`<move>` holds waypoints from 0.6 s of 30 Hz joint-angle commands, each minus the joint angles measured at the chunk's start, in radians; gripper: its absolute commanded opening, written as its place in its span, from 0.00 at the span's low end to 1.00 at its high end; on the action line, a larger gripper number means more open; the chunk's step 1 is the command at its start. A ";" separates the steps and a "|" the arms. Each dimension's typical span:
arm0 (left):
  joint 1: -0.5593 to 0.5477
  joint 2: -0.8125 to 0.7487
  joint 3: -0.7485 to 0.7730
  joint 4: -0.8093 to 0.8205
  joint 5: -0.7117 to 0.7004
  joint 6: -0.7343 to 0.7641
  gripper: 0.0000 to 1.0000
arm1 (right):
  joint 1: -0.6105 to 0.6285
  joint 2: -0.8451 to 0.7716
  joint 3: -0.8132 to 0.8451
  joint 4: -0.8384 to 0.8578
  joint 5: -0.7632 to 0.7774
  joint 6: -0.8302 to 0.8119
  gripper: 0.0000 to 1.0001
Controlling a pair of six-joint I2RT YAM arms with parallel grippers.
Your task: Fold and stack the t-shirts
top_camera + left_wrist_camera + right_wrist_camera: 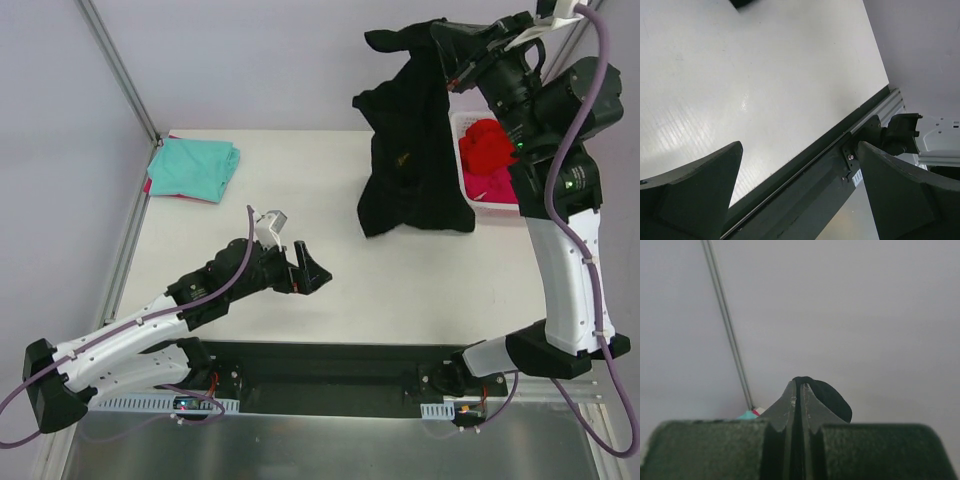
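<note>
The black t-shirt hangs in the air at the far right of the counter, pinched at its top edge by the right hand. The cloth falls in long, loose vertical folds, bunched and narrow where it is held and spreading wider toward the bottom. A small pale mark shows near the middle of its front. Its lower edge reaches down to about counter level; whether it touches the surface cannot be told. In the right wrist view the two fingers are pressed together with a rounded lump of black cloth squeezed between their tips.

Behind the hanging shirt, a white basket at the far right edge holds a crumpled red t-shirt with a pink one beneath it. At the far left corner of the counter lies a teal t-shirt, folded into a flat, roughly square pad, with a sliver of pink-red cloth showing under its near edge.

The left hand hovers low over the near middle of the counter, well apart from every shirt, its fingers spread wide and holding nothing.
</note>
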 commanded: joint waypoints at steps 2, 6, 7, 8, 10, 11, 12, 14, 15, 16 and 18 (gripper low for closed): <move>-0.007 0.023 0.008 0.042 0.002 0.006 0.99 | -0.014 -0.002 0.187 0.121 -0.177 0.207 0.00; -0.008 0.023 0.001 0.052 0.005 0.001 0.99 | -0.041 0.016 0.206 0.178 -0.308 0.404 0.00; -0.008 0.015 -0.002 0.052 0.004 0.001 0.99 | -0.050 0.012 0.200 0.196 -0.323 0.481 0.00; -0.008 0.009 -0.010 0.052 -0.001 0.001 0.99 | -0.069 0.004 0.175 0.198 -0.340 0.513 0.01; -0.007 -0.006 -0.018 0.052 -0.002 0.001 0.99 | -0.096 -0.046 0.123 0.252 -0.380 0.566 0.00; -0.007 -0.009 -0.025 0.052 -0.005 0.001 0.99 | -0.122 -0.071 0.056 0.266 -0.389 0.602 0.00; -0.008 -0.016 -0.028 0.052 -0.007 0.000 0.99 | -0.138 -0.094 0.028 0.275 -0.403 0.611 0.00; -0.007 -0.017 -0.036 0.052 -0.007 -0.002 0.99 | -0.188 -0.145 -0.022 0.292 -0.423 0.631 0.00; -0.007 -0.016 -0.038 0.051 -0.007 -0.002 0.99 | -0.205 -0.153 -0.026 0.292 -0.453 0.640 0.00; -0.007 -0.016 -0.039 0.052 -0.007 -0.003 0.99 | -0.245 -0.160 -0.026 0.292 -0.470 0.651 0.00; -0.007 -0.008 -0.041 0.058 -0.004 -0.003 0.99 | -0.287 -0.174 -0.052 0.289 -0.472 0.674 0.01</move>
